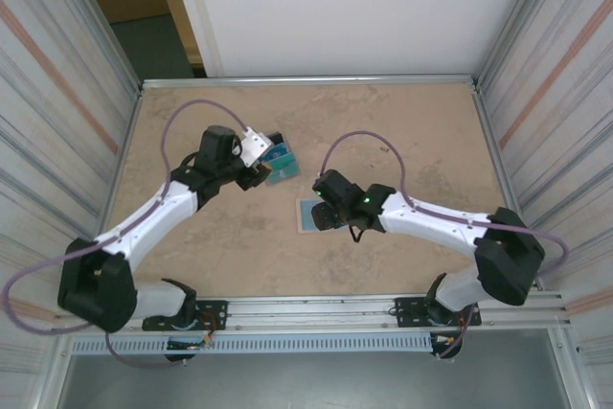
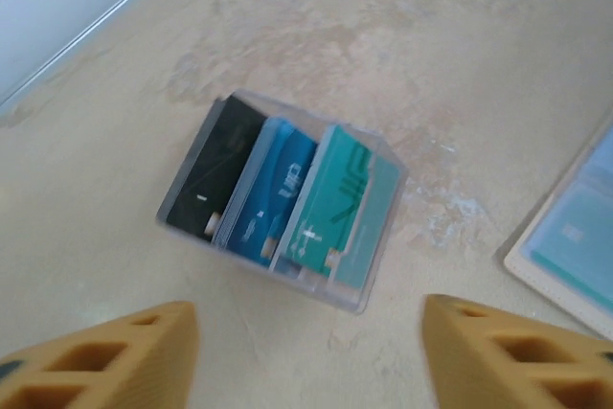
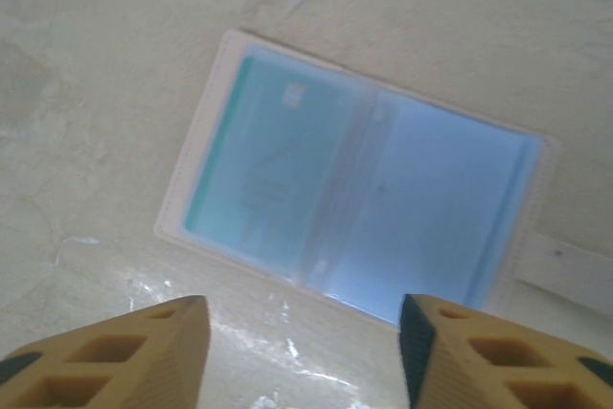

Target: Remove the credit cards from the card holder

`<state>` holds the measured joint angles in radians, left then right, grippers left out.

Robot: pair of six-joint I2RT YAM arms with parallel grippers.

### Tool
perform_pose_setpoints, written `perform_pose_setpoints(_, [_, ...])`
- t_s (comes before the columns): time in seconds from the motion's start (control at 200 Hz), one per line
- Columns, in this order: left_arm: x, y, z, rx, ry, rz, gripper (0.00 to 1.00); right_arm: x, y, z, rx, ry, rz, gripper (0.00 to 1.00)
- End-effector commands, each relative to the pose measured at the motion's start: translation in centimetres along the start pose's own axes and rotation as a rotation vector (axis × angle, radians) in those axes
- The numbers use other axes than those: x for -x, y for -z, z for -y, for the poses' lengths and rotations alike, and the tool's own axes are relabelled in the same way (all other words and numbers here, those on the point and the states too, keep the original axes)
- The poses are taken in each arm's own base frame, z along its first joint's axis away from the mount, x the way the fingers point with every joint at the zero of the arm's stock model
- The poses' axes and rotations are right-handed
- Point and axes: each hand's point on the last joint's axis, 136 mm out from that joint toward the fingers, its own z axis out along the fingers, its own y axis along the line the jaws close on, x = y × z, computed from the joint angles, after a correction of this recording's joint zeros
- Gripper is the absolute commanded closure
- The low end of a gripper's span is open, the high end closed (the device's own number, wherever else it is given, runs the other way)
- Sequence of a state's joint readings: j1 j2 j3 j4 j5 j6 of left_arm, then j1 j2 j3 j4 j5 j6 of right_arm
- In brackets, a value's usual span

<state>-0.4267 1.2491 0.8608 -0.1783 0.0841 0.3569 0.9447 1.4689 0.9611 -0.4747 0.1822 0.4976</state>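
My left end effector (image 2: 306,356) hangs spread and empty over the credit cards (image 2: 283,198) standing in a clear box on the tabletop (image 2: 431,55), my right end effector (image 3: 302,352) spread above the open card holder (image 3: 450,208), whose remaining teal card (image 3: 268,179) I judge needs pinching out next.

Three credit cards (image 2: 283,200) stand in one clear box: one black card (image 2: 215,165), one blue card (image 2: 280,179) and one teal-green card (image 2: 337,193). A paler teal strip at the box's 3 o'clock edge may be a fourth. One card holder (image 3: 450,208) has two pockets, with one teal-edged card (image 3: 273,174) in the 9 o'clock pocket. There are two grippers, one left gripper (image 2: 306,356) and one right gripper (image 3: 305,356), and one table (image 1: 412,122)
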Motion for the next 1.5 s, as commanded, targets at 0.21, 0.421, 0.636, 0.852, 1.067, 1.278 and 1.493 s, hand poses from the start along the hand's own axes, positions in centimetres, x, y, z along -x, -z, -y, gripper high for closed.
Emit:
perform_pose_setpoints(0.21, [-2.9,4.0,-2.6,0.233,0.382,0.079,0.01,0.3,-2.8,-2.5,0.036,0.034,-0.087,0.56])
perform_pose_setpoints(0.421, [-4.5,4.4,-2.6,0.26,0.499,0.074,0.01,-0.2,-5.0,-3.4,0.047,0.052,-0.147,0.58])
perform_pose_setpoints(0.636, [-4.6,4.6,-2.5,0.254,0.528,0.076,0.01,-0.7,-6.4,-3.4,0.047,0.048,-0.181,0.55])
perform_pose_setpoints(0.852, [-4.9,4.2,-2.1,0.239,0.54,0.061,0.01,-1.2,-7.4,-3.6,0.075,0.025,-0.202,0.49])
perform_pose_setpoints(1.067, [-5.0,4.1,-2.0,0.234,0.541,0.057,0.01,-1.7,-8.1,-3.1,0.064,0.014,-0.219,0.49])
perform_pose_setpoints(1.278, [-4.5,4.3,-2.1,0.232,0.542,0.07,0.01,-3.1,-8.7,-2.1,0.028,0.018,-0.25,0.5])
perform_pose_setpoints(1.493, [-4.0,4.8,-2.2,0.234,0.544,0.09,0.01,-3.6,-8.5,-1.1,0.005,0.007,-0.252,0.66])
